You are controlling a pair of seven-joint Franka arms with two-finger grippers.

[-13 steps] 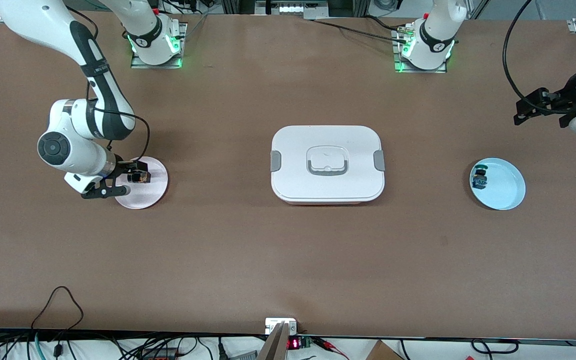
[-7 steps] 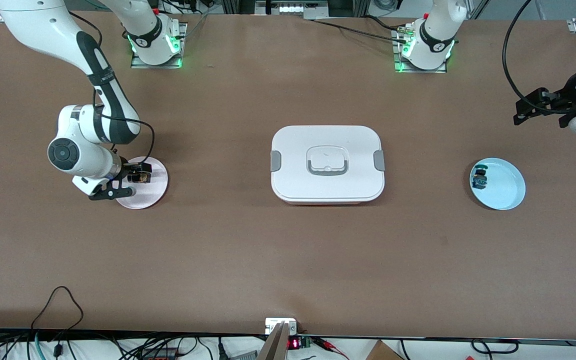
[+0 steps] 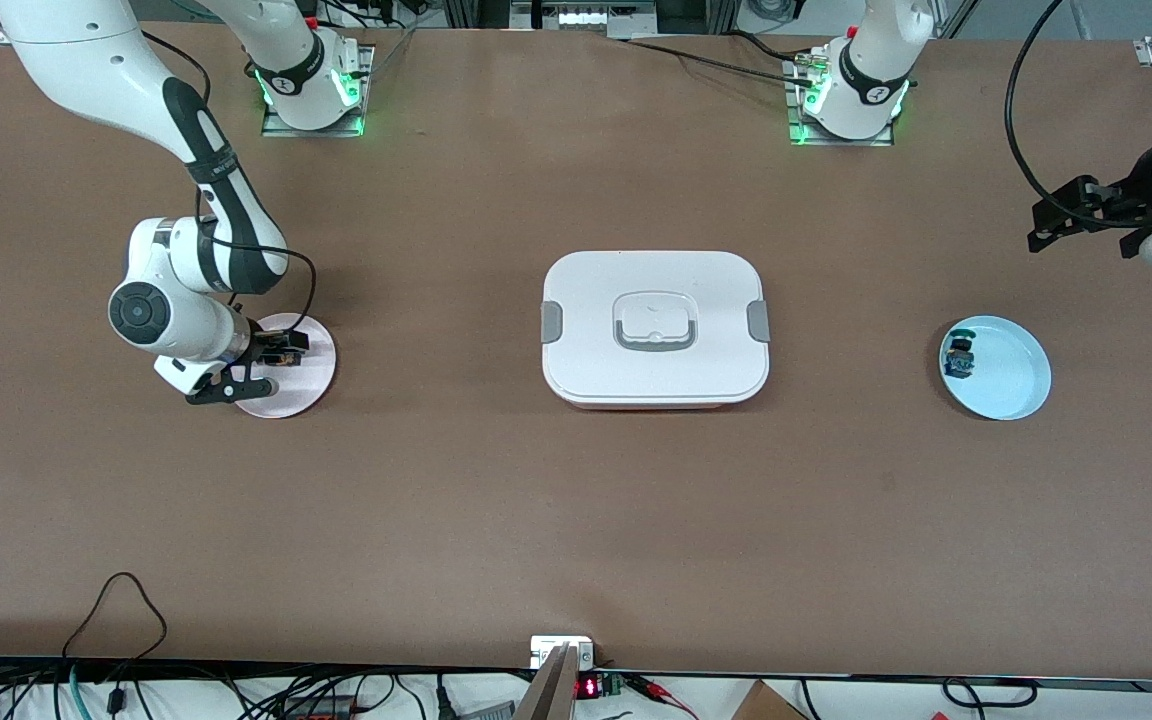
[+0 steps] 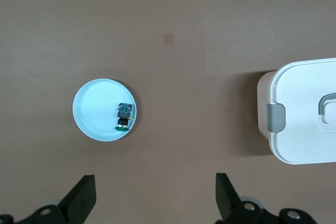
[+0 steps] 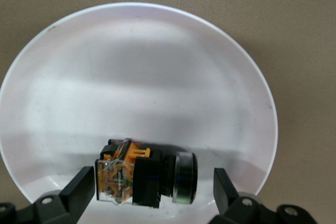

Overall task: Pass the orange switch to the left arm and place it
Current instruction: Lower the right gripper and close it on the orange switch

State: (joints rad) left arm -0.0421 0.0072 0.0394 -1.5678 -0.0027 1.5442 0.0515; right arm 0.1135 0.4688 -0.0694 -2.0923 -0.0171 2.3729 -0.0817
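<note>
Right gripper (image 5: 152, 190) low over the pink plate (image 3: 304, 385) at the right arm's end of the tabletop, jaws apart on either side of the orange switch (image 5: 144, 179), which lies on its side on the plate, not yet gripped. To do it well: drop a touch lower, centre the jaws on the orange body not the round cap, close gently, lift straight up. Left gripper (image 4: 152, 198) waits with jaws apart, above the blue plate (image 4: 94, 111) holding a blue switch (image 4: 124, 115). White box (image 3: 654, 328) mid-tabletop, well apart

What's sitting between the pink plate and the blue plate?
The white box, lid on, sits between the pink plate and blue plate, as the front view shows.
</note>
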